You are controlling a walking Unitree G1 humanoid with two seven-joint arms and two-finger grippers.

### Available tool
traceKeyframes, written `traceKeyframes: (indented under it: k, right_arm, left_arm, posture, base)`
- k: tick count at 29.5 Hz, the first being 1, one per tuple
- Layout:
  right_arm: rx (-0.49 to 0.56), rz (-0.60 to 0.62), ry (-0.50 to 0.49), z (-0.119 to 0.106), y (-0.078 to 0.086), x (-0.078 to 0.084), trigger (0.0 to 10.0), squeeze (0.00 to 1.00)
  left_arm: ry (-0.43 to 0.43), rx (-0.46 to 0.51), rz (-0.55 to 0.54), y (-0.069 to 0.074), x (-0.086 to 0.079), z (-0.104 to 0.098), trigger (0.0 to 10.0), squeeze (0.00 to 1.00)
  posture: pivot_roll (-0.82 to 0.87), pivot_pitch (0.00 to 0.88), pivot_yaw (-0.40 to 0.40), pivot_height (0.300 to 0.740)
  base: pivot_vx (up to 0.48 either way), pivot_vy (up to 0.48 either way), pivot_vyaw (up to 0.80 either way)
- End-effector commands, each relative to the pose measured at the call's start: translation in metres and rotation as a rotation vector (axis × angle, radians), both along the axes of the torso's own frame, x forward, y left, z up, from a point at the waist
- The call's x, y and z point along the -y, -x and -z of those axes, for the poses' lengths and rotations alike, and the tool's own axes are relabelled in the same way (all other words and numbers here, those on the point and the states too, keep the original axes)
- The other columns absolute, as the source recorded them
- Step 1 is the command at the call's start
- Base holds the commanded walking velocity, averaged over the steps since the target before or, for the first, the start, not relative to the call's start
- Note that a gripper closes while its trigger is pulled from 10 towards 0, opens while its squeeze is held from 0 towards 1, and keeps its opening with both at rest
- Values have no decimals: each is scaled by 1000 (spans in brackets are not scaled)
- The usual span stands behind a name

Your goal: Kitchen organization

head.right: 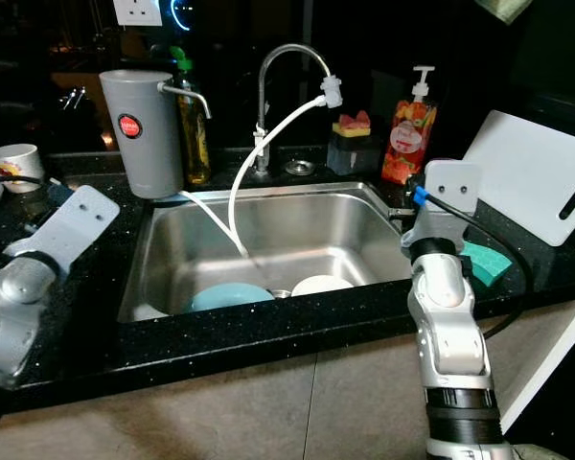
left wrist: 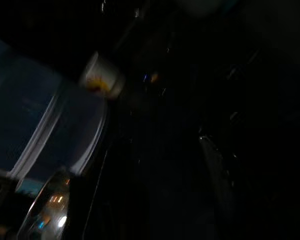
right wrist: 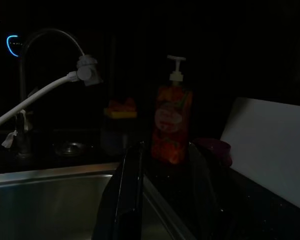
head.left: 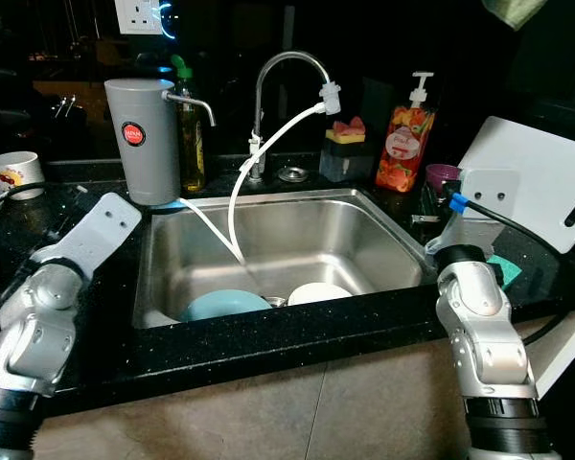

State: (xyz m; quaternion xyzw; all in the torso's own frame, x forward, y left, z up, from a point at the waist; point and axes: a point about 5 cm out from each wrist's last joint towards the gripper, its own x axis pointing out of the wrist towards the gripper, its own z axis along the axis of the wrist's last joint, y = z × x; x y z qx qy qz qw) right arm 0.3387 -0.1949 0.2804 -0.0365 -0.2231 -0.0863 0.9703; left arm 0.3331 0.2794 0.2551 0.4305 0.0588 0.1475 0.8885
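Note:
A steel sink (head.left: 383, 230) holds a light blue bowl (head.left: 225, 305) and a white dish (head.left: 318, 292) near its front wall. My right gripper (right wrist: 165, 200) hovers over the sink's right rim, open with nothing between its fingers (right wrist: 132, 195), and points at the orange soap dispenser (right wrist: 171, 125). From the head, its white wrist plate (head.left: 484, 187) hides the fingers. My left arm (head.left: 105, 225) moves over the black counter left of the sink. Its dark wrist view makes out a printed mug (left wrist: 102, 77).
A grey water filter (head.left: 144, 139) and an oil bottle (head.left: 190, 134) stand behind the sink's left corner. The faucet (head.left: 287, 72) trails a white hose into the basin. A sponge holder (head.left: 346, 149), purple cup (head.left: 443, 175), white cutting board (head.left: 537, 177) and green sponge (head.right: 484, 261) sit right.

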Motion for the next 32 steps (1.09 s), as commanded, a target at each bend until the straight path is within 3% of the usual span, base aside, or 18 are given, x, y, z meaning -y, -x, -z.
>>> traceKeyframes:
  k: [1,3,7,13,24,25,26,27,28,29,32]
  right_arm:
    - [-1,14,-18,2,1,4,10000,0]
    - [-7,13,-21,4,0,4,10000,0]
    - [-11,11,-24,5,0,3,10000,0]
    - [-14,2,-26,6,-3,1,10000,0]
    - [-12,2,-24,5,-3,1,10000,0]
    - [-12,1,-23,4,-3,2,10000,0]
    - [-12,1,-23,4,-3,2,10000,0]
    - [-12,1,-22,4,-3,2,10000,0]
    - [-11,0,-22,4,-3,2,10000,0]
    - [-11,-1,-22,4,-3,2,10000,0]
    - [-11,-2,-22,3,-4,2,10000,0]
  left_arm:
    - [-32,-72,-48,2,-10,7,10000,0]
    - [-87,-143,-114,9,-25,14,10000,0]
    - [-113,-180,-155,14,-36,15,10000,0]
    - [-160,-299,-251,33,-72,20,10000,0]
    - [-136,-347,-263,39,-78,29,9961,0]
    - [-134,-353,-269,41,-79,30,8667,0]
    - [-135,-355,-269,41,-80,31,8667,0]
    - [-133,-358,-274,42,-82,31,6314,0]
    - [-131,-360,-277,42,-83,32,6314,0]
    - [-129,-361,-284,44,-85,32,4588,0]
    - [-123,-364,-296,46,-88,32,4588,0]
  posture:
    - [119,39,-45,740]
    - [119,39,-45,740]
    - [134,42,-51,740]
    - [148,47,-58,740]
    - [146,50,-62,740]
    - [146,51,-65,740]
    - [146,51,-65,740]
    - [147,51,-66,740]
    - [147,51,-66,740]
    - [148,52,-68,740]
    - [149,52,-69,740]
  base:
    - [0,0,0]
    - [0,0,0]
    - [0,0,0]
    - [0,0,0]
    - [0,0,0]
    - [0,0,0]
    - [0,0,0]
    - [0,0,0]
    - [0,0,0]
    - [0,0,0]
    - [0,0,0]
